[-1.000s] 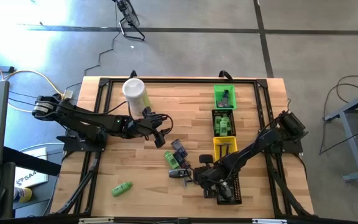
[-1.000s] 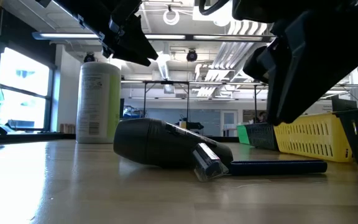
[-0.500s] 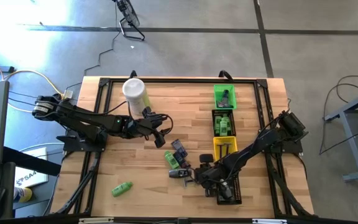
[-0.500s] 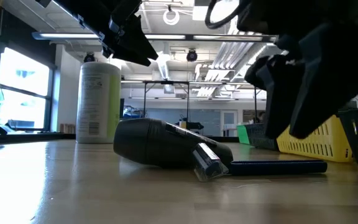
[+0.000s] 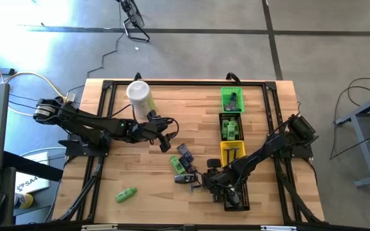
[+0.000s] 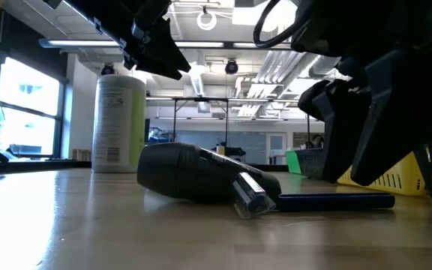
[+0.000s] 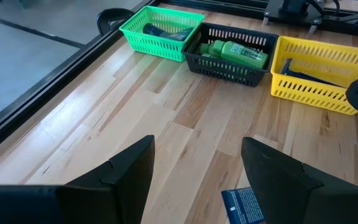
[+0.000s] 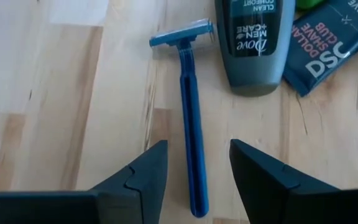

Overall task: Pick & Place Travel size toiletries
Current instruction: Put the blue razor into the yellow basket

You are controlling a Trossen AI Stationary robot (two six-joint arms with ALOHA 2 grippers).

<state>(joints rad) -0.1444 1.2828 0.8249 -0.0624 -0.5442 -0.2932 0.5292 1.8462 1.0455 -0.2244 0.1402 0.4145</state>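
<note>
**Right gripper over the razor**

I'm holding the right gripper (image 8: 194,171) parted and empty above the blue razor (image 8: 191,124), lying flat beside the grey tube (image 8: 253,43); left gripper (image 7: 194,180) is hanging open, empty, near the canister (image 5: 139,96)

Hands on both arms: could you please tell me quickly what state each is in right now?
Left hand: open, empty, above the table.
Right hand: open, holding nothing, its fingers either side of the blue razor.
</note>
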